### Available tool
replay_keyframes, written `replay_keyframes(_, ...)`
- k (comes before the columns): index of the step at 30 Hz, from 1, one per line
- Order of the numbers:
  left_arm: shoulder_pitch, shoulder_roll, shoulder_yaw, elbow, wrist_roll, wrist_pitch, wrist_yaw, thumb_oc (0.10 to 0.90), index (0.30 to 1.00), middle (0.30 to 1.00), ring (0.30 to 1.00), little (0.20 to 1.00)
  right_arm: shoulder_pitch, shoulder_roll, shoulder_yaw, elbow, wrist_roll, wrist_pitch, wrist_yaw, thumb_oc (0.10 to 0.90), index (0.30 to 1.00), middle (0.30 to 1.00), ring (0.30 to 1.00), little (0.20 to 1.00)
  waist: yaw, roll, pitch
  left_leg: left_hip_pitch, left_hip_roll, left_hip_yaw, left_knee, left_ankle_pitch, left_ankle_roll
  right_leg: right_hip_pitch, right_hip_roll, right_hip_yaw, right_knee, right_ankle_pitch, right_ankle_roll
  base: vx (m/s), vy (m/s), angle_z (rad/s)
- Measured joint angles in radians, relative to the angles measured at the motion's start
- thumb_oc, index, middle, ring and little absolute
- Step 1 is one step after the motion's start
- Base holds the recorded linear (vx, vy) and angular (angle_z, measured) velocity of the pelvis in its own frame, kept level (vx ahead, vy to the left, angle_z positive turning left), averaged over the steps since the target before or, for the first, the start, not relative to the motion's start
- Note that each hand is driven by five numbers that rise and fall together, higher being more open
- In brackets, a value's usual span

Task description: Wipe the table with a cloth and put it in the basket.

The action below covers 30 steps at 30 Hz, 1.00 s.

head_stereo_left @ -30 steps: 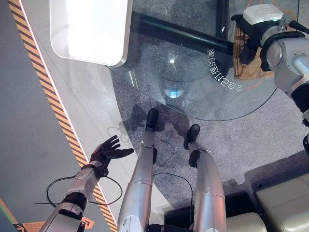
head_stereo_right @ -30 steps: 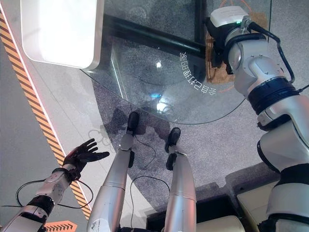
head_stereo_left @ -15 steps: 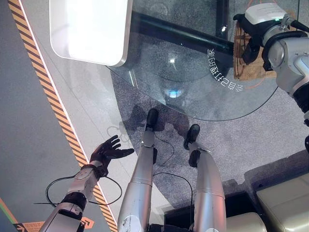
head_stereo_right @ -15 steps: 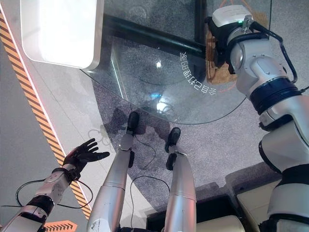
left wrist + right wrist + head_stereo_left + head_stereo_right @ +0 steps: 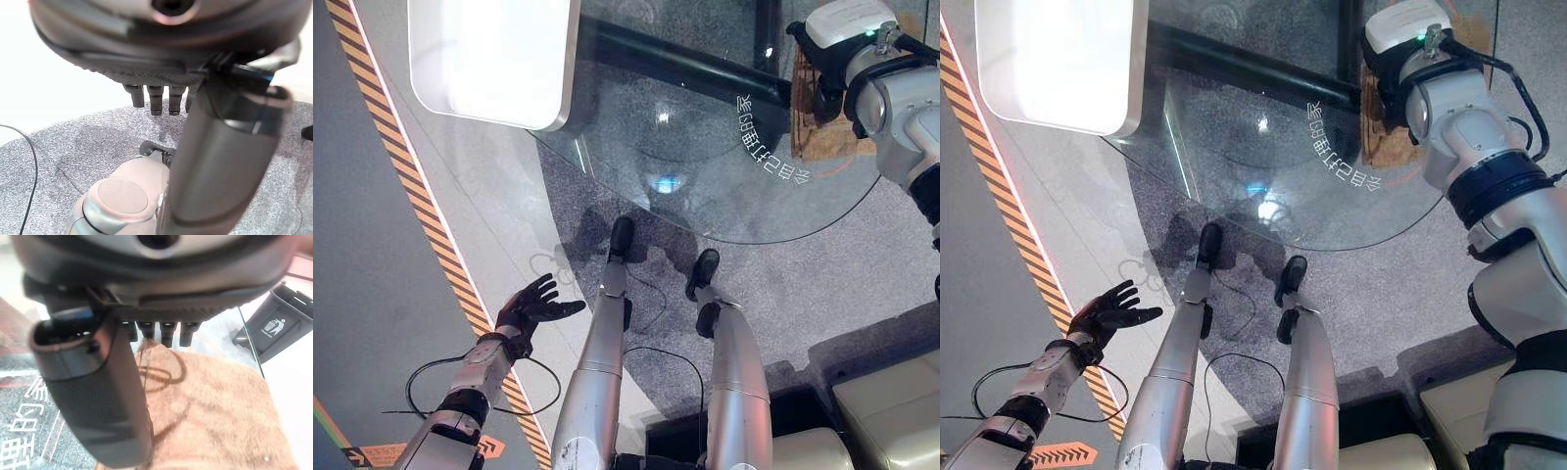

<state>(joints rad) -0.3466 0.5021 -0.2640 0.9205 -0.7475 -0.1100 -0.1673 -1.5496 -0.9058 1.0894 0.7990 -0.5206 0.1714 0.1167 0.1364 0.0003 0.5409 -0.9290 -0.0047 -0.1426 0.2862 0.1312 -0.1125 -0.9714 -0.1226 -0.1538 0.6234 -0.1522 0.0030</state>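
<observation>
The round glass table (image 5: 705, 186) occupies the upper centre and right of the head views, with grey carpet visible through it. A white rounded panel (image 5: 494, 59) sits at the upper left, overlapping the table's edge.

The brown cloth (image 5: 215, 416) lies flat on the glass at the upper right of the head views, close to the table's rim. In the left eye view its visible part (image 5: 824, 137) runs as a strip from the top of the frame downward, so its long side appears to lie up-and-down in the picture.

The right hand (image 5: 161, 333) is directly over the cloth, fingers pointing down toward it. The fingers look straight and uncurled, the thumb set apart, nothing grasped. Contact with the fabric cannot be confirmed, though the hand's shadow falls close under the fingertips. A dark bin (image 5: 274, 328) stands on the floor past the table's edge.

The left hand (image 5: 533, 305) is at the lower left, well apart from the table, fingers spread and empty.

Assessment: the right hand is much the nearer and the only one placed to wipe. For now the cloth stays in place at the upper right.
</observation>
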Motion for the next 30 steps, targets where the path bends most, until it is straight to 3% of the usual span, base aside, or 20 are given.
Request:
replay_keyframes(16, 0.0, 0.02, -0.002, -0.021, -0.001, 0.0, -0.016, 0.8, 0.9, 0.9, 0.9, 0.9, -0.036, -0.001, 0.0, 0.01, 0.006, 0.038, 0.031, 0.8, 0.9, 0.9, 0.9, 0.9, 0.014, 0.009, -0.002, -0.001, 0.002, -0.006, -0.024, 0.013, -0.007, -0.013, 0.0, -0.004, 0.003, -0.006, -0.004, 0.0, -0.001, 0.01)
replay_keyframes(30, 0.001, 0.02, -0.004, -0.036, -0.001, 0.001, -0.018, 0.8, 0.9, 0.9, 0.9, 0.9, -0.051, -0.003, 0.0, 0.037, 0.013, 0.022, 0.056, 0.8, 0.9, 0.9, 0.9, 0.9, 0.023, 0.009, -0.002, -0.001, 0.001, -0.006, -0.024, 0.013, -0.008, -0.016, -0.001, -0.004, 0.004, -0.007, -0.005, 0.0, 0.0, 0.0)
